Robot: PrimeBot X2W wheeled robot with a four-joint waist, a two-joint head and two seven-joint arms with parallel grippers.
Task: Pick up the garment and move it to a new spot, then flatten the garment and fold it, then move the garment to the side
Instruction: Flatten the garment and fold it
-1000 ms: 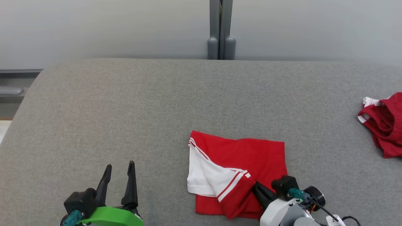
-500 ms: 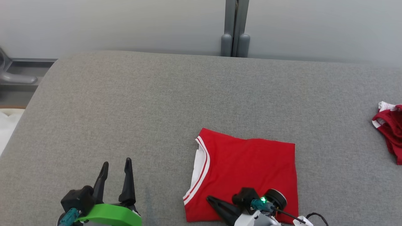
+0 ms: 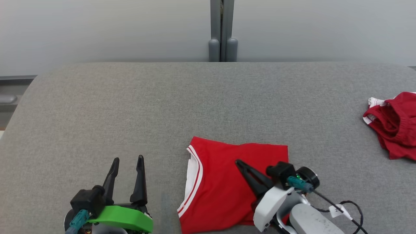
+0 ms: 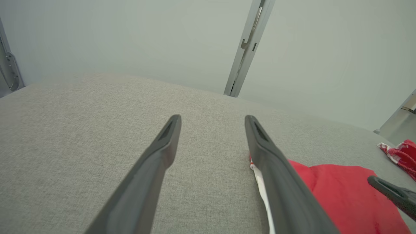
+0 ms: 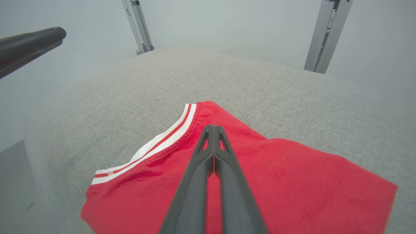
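Note:
The garment [image 3: 221,185] is a red top with a white, red-striped trim, lying folded and flat on the grey padded table [image 3: 162,97] near its front edge; it also shows in the left wrist view [image 4: 341,191] and the right wrist view [image 5: 308,182]. My right gripper [image 3: 238,161] [image 5: 213,127] is shut, its fingers pressed together over the middle of the garment, with no cloth seen between them. My left gripper [image 3: 128,158] [image 4: 212,117] stands open over bare table, to the left of the garment and apart from it.
A second red garment [image 3: 393,123] [image 4: 401,154] lies crumpled at the table's right edge. A grey post [image 3: 222,32] rises behind the table's far edge. A cable [image 3: 344,208] trails from my right wrist. Bare table stretches to the left and beyond the garment.
The white-lined flap that lay open a second ago now lies folded over, red side up. My right gripper has moved from the garment's near right corner to over its middle. The camera shifted.

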